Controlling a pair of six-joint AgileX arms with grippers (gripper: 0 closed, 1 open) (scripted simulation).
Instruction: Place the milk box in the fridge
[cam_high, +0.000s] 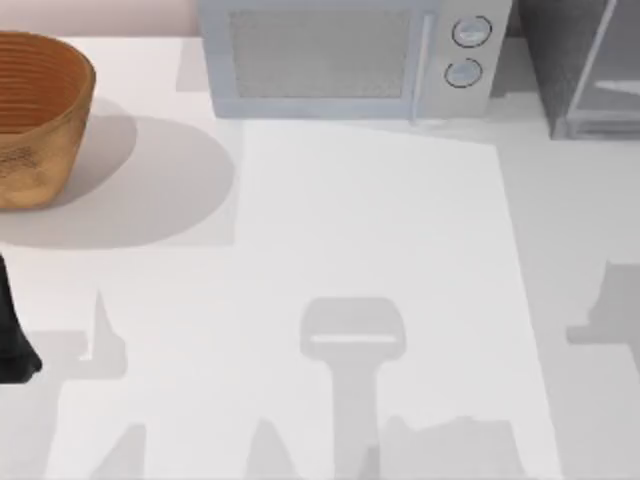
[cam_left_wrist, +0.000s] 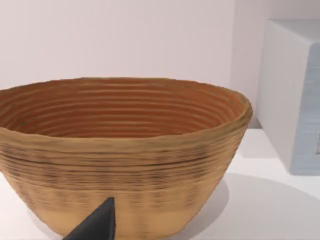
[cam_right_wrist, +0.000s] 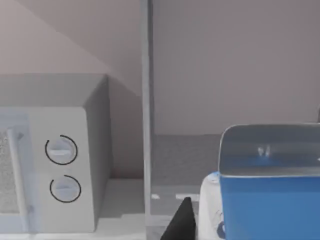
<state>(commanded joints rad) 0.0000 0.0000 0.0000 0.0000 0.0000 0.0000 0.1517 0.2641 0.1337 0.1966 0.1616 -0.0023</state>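
The milk box (cam_right_wrist: 270, 195), blue with a white side, hangs close in front of the right wrist camera. My right gripper (cam_right_wrist: 190, 227) is shut on it, with one dark fingertip (cam_right_wrist: 182, 222) against its side. Behind it is the dark grey fridge (cam_right_wrist: 190, 160), whose pale upright frame edge (cam_right_wrist: 146, 100) stands beside the grey inner space. In the top view the fridge (cam_high: 585, 65) sits at the table's far right corner. My left gripper (cam_high: 15, 345) is parked at the left edge of the table, facing the basket.
A light grey microwave (cam_high: 345, 60) with two round dials (cam_right_wrist: 62, 170) stands at the back centre, just left of the fridge. A woven basket (cam_high: 35, 115) sits at the back left, close in front of the left wrist camera (cam_left_wrist: 120, 150).
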